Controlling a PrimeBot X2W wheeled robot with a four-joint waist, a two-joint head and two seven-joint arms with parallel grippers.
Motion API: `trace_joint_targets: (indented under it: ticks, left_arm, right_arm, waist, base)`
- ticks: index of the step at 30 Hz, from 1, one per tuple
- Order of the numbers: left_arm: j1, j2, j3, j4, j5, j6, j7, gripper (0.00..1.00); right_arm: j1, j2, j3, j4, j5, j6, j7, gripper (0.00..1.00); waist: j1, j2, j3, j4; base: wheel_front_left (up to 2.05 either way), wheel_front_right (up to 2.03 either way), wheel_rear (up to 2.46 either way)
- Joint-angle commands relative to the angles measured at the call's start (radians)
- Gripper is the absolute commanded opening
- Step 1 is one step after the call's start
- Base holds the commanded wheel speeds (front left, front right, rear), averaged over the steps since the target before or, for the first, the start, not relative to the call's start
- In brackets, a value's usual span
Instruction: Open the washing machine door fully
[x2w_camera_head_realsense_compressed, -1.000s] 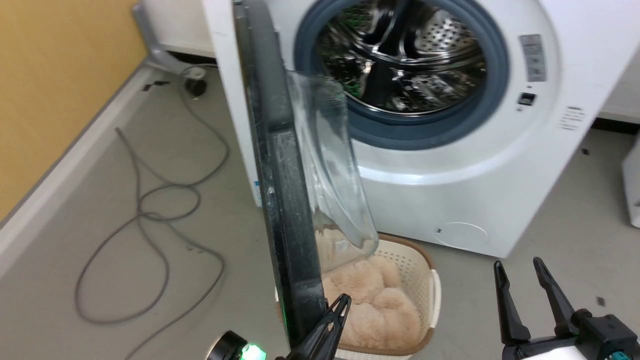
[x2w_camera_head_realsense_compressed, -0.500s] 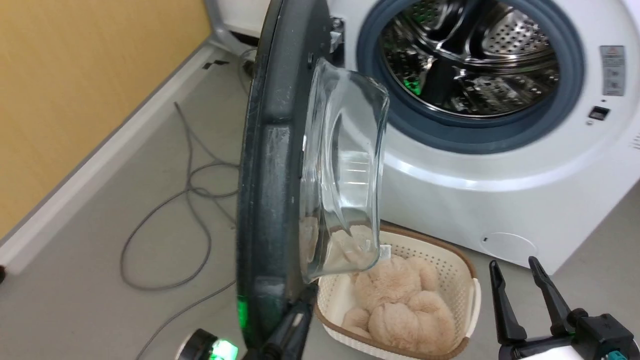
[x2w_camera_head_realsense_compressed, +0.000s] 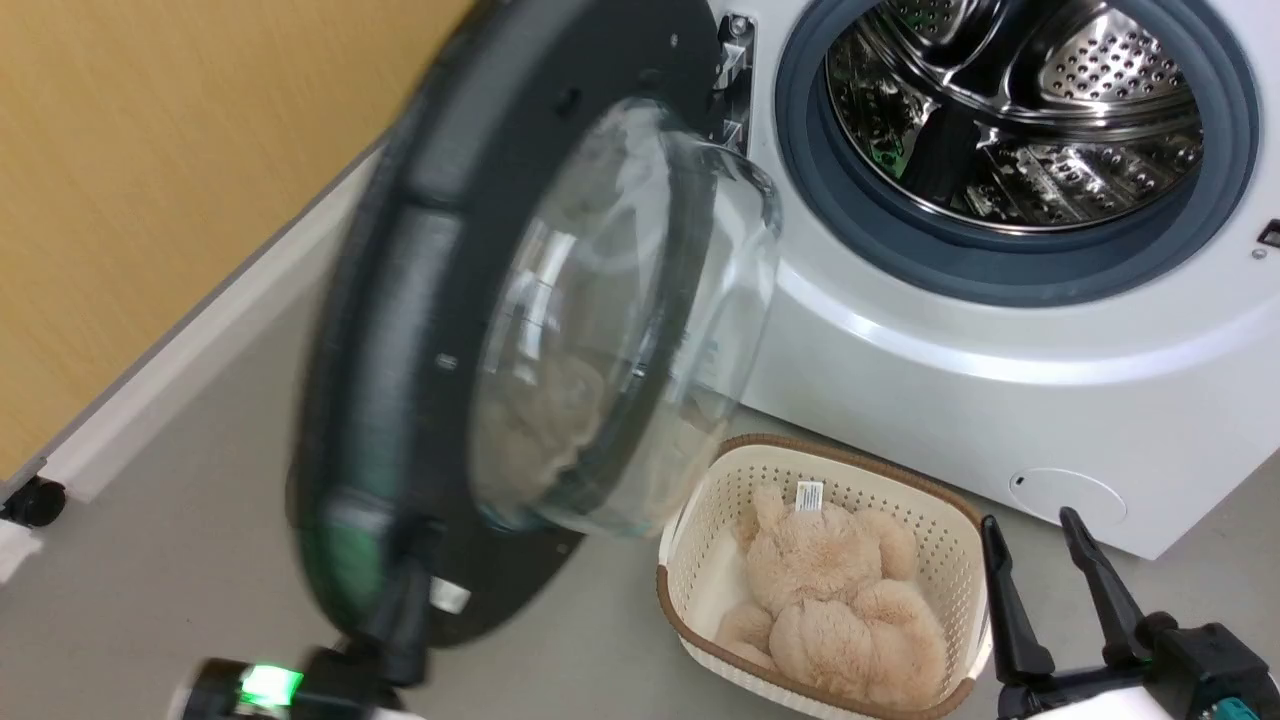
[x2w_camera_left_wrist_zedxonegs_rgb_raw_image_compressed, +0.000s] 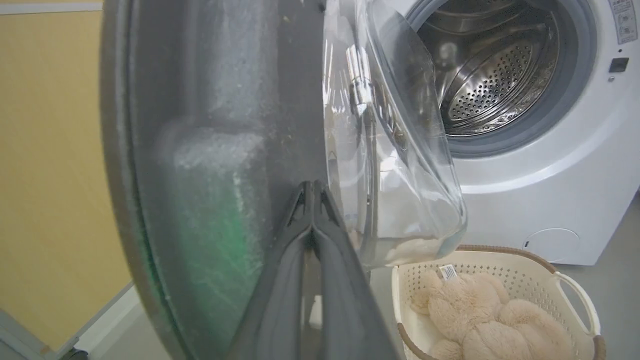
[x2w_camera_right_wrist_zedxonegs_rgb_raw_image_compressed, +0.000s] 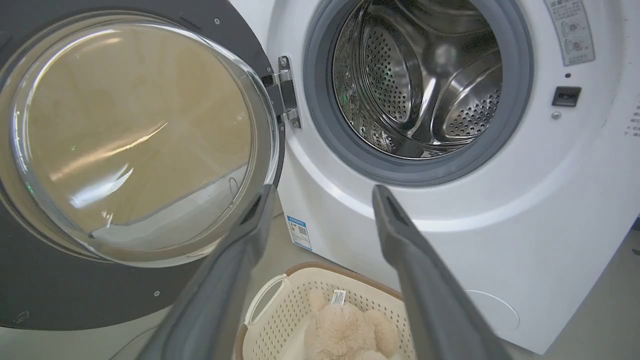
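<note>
Grey floor (x2w_camera_head_realsense_compressed: 150, 600) runs along a yellow wall (x2w_camera_head_realsense_compressed: 150, 150) on the robot's left. The white washing machine (x2w_camera_head_realsense_compressed: 1000, 400) stands ahead and to the right, its steel drum opening (x2w_camera_head_realsense_compressed: 1020, 130) fully exposed.

Item 1, task object. The washing machine door (x2w_camera_head_realsense_compressed: 390, 330) hangs from a metal hinge (x2w_camera_right_wrist_zedxonegs_rgb_raw_image_compressed: 286, 95) just left of the drum opening and is swung out toward the wall, its glass bowl (x2w_camera_head_realsense_compressed: 600, 330) bulging toward the robot. The right wrist view sees the door's inner face almost square-on. On that evidence I judge it past the right angle and near the end of its swing. The head view is blurred at the door.

Item 2, left hand (x2w_camera_left_wrist_zedxonegs_rgb_raw_image_compressed: 312, 189). Its fingers are pressed together with nothing between them. The tips lie against the door's dark inner frame, just beside the glass bowl, near the rim opposite the hinge. The door therefore lies directly ahead of this hand, along the line of its fingers. Whether it is pressing cannot be told.

Item 3, right hand (x2w_camera_head_realsense_compressed: 1030, 522). It is spread wide and empty, low on the right. It sits just beside a basket (x2w_camera_head_realsense_compressed: 820, 452) holding a plush toy (x2w_camera_head_realsense_compressed: 840, 610), well apart from the door.

Item 4, controlling relation. The hinge axis is upright, and the door's free edge is the part nearest the left hand. The only travel left is leftward and back toward the wall. My assessment is that the push belongs to the left arm and should follow that arc. A straight thrust risks the tips sliding across the smooth frame onto the glass.
</note>
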Motion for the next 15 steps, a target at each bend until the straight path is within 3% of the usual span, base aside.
trace_joint_targets:
  ticks: [1, 11, 15]
  left_arm:
    - [-0.013, 0.008, 0.038, 0.023, -0.026, 0.014, 0.003, 0.00]
    - [-0.084, -0.009, 0.233, 0.098, -0.120, 0.023, 0.003, 0.00]
    - [-0.118, -0.021, 0.324, 0.129, -0.149, 0.004, 0.003, 0.00]
  right_arm:
    - [-0.019, 0.003, 0.005, -0.003, -0.008, 0.001, -0.004, 1.00]
    - [-0.045, -0.014, 0.006, 0.002, -0.013, 0.001, -0.004, 1.00]
    - [-0.053, -0.021, 0.003, 0.004, -0.016, 0.001, -0.004, 1.00]
  waist:
    - [0.0000, -0.0001, 0.008, -0.005]
    - [0.0000, -0.0001, 0.051, -0.051]
    - [0.0000, -0.0001, 0.066, -0.083]
  base:
    - [0.00, 0.00, 0.00]
    - [0.00, 0.00, 0.00]
    - [0.00, 0.00, 0.00]
